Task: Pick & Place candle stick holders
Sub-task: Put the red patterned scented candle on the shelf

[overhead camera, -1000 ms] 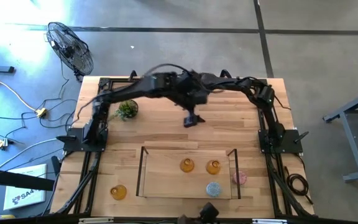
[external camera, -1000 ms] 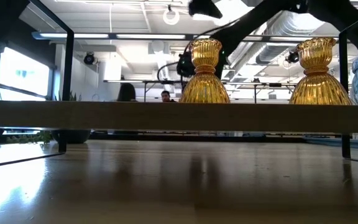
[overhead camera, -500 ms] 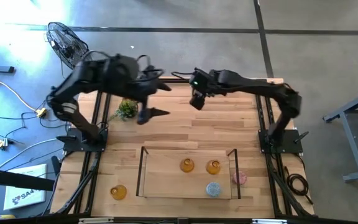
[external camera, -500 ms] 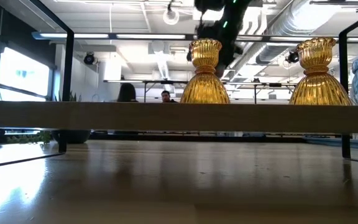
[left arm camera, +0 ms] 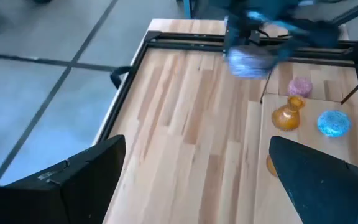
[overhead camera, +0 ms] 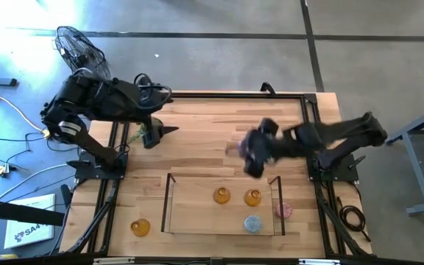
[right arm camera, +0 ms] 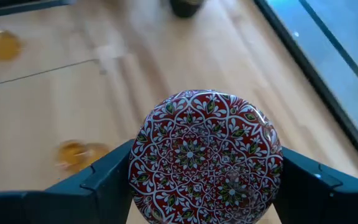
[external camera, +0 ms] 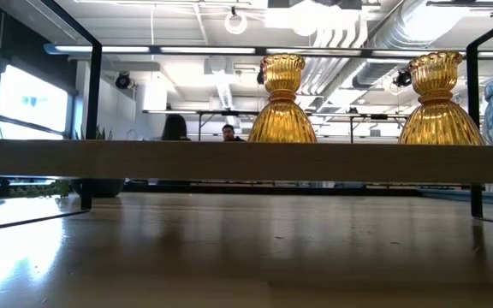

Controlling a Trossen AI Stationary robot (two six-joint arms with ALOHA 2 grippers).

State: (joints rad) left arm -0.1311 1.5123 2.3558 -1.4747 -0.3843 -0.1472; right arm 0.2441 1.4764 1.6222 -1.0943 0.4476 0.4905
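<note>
My right gripper (overhead camera: 250,152) is over the table's middle right, just beyond the raised shelf's far edge, shut on a low round mauve holder (overhead camera: 239,147). Its top shows a red-and-white floral pattern in the right wrist view (right arm camera: 207,155). Two amber holders (overhead camera: 221,195) (overhead camera: 252,197) and a light blue one (overhead camera: 252,223) stand on their bases on the raised wooden shelf. A pink one (overhead camera: 283,210) stands right of the shelf, and a third amber one (overhead camera: 140,227) left of it. My left gripper (overhead camera: 160,132) is open and empty at the far left, beside the green potted plant (overhead camera: 149,129). My right gripper pinches the round holder between its two fingers (right arm camera: 104,180), which lie on opposite sides of its round body (right arm camera: 140,155). The patterned top faces the wrist camera. The holder is lifted clear of the table.
The shelf's thin black frames (overhead camera: 274,193) stand up at the ends of a raised wooden board. The low view shows two amber holders (external camera: 282,103) (external camera: 435,103) behind the shelf's wooden edge. People sit in the room far behind. Bare wood (overhead camera: 197,151) lies between the arms.
Both arms were together over the table's far middle. My left gripper has drawn back toward the table's far left, to beside the potted plant. My right gripper has swung toward the near right, up to the shelf's far edge.
</note>
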